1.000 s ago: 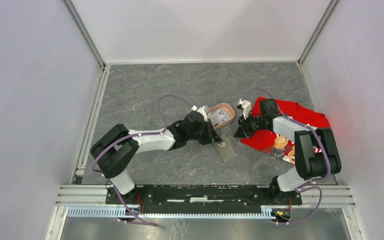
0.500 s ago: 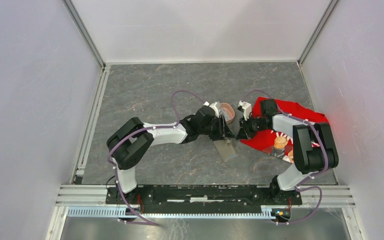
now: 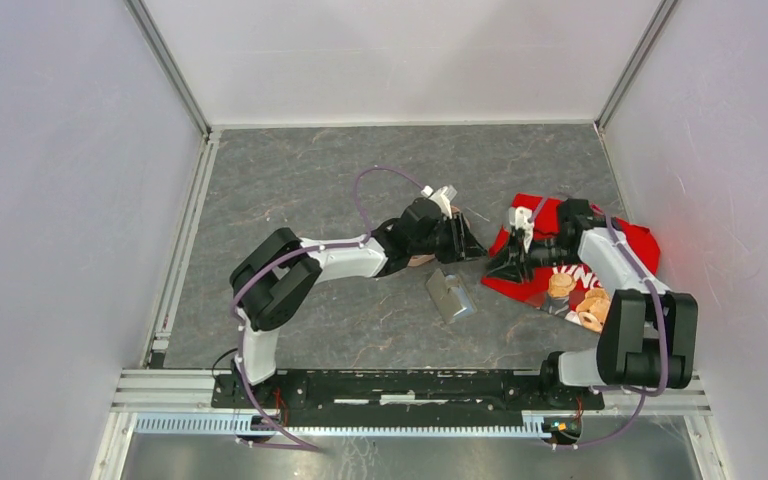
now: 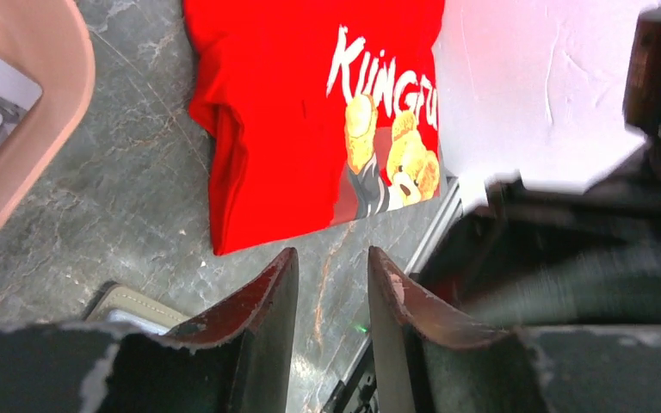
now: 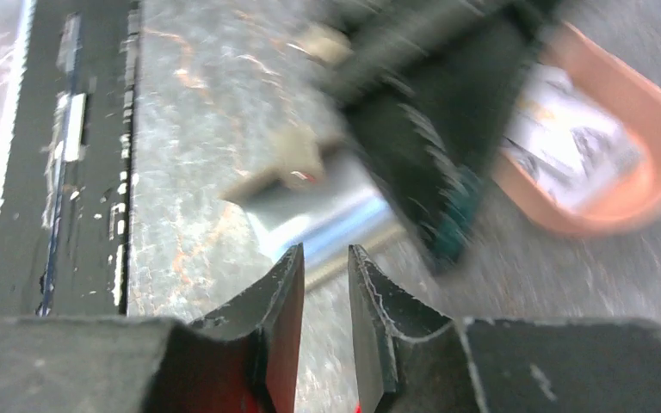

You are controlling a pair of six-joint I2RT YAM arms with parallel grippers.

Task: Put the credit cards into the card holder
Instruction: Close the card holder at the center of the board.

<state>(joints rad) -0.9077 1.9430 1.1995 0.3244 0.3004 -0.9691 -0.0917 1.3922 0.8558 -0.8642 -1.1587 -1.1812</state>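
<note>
Left gripper (image 4: 331, 258) hovers empty, fingers narrowly apart. Right gripper (image 5: 325, 251) likewise: narrow gap, nothing held. Card holder (image 3: 450, 294) lies on their near side.

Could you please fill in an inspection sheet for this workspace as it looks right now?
Surface: grey marbled table, no spills seen.
Job's things: card holder lies open between the arms, with a silvery sheen inside; cannot tell whether that is a card. Credit cards lie in the pink tray.
Clutter: red T-shirt with a bear print, under the right arm.
Grippers: left gripper jaws apart, empty; right gripper jaws slightly apart, empty, by the shirt's edge.
Cables: purple cables loop along both arms, none seen snagged.
Surroundings: white walls on three sides; mounting rail at the near edge.
</note>
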